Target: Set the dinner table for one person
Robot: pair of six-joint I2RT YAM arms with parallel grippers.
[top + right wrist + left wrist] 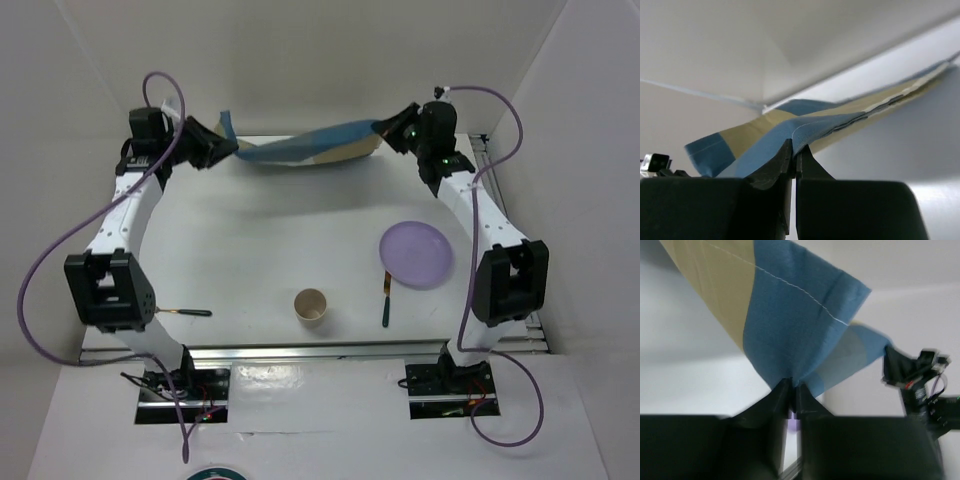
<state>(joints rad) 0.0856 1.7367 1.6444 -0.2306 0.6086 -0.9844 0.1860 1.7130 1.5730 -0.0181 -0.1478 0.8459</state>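
A blue-and-tan checked placemat (305, 150) hangs stretched in the air over the far side of the white dinner table (270, 240). My left gripper (226, 148) is shut on its left end, and the cloth (785, 325) fans out from the pinched jaws (791, 385). At the other end my right gripper (386, 134) is shut on a folded edge of the placemat (810, 127), which is clamped between its closed jaws (795, 147). The middle of the cloth sags a little between the two grippers.
A purple plate (416, 254) lies on the right of the table, with a dark-handled utensil (386, 298) just to its left. A paper cup (311, 306) stands near the front middle. Another utensil (190, 312) lies by the left arm. White walls enclose the table.
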